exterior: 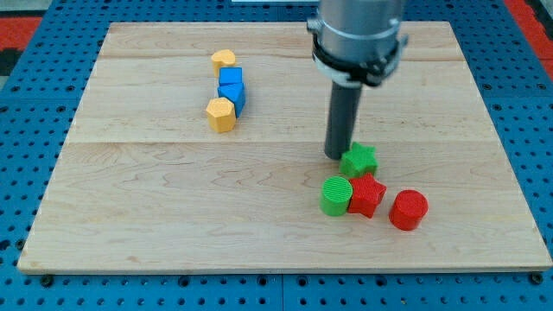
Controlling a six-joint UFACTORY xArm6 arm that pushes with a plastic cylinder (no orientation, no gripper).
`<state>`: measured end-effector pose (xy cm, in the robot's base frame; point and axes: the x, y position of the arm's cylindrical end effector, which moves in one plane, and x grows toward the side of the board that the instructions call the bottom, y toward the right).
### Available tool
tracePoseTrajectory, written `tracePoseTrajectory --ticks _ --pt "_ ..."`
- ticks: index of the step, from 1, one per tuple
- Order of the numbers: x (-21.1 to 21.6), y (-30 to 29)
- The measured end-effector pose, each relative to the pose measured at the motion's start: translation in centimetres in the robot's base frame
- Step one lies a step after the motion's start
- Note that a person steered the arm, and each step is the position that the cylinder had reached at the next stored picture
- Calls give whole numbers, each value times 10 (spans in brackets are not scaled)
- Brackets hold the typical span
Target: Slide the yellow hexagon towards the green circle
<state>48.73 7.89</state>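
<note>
The yellow hexagon (221, 113) lies at the upper left of the wooden board, at the lower end of a short column of blocks. The green circle (335, 194) stands at the lower right of the middle. My tip (335, 155) rests on the board just left of a green star (359, 159), touching or nearly touching it, and just above the green circle. The tip is far to the right of the yellow hexagon.
Above the yellow hexagon sit two blue blocks (231, 88) and a yellow heart-like block (224, 60). A red star (366, 194) is beside the green circle, and a red circle (408, 210) is to its right. The wooden board (155, 216) lies on blue pegboard.
</note>
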Motion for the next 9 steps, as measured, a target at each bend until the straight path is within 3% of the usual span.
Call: tracePoseTrajectory --ticks 1,2,3,4,5,6,8,9 --pt "-7 -7" --pt "-82 -49" --pt "-131 -82" --pt "-236 -53" --pt "-264 -134" --pt "-249 -206" --pt "-126 -181" --pt "-97 -175"
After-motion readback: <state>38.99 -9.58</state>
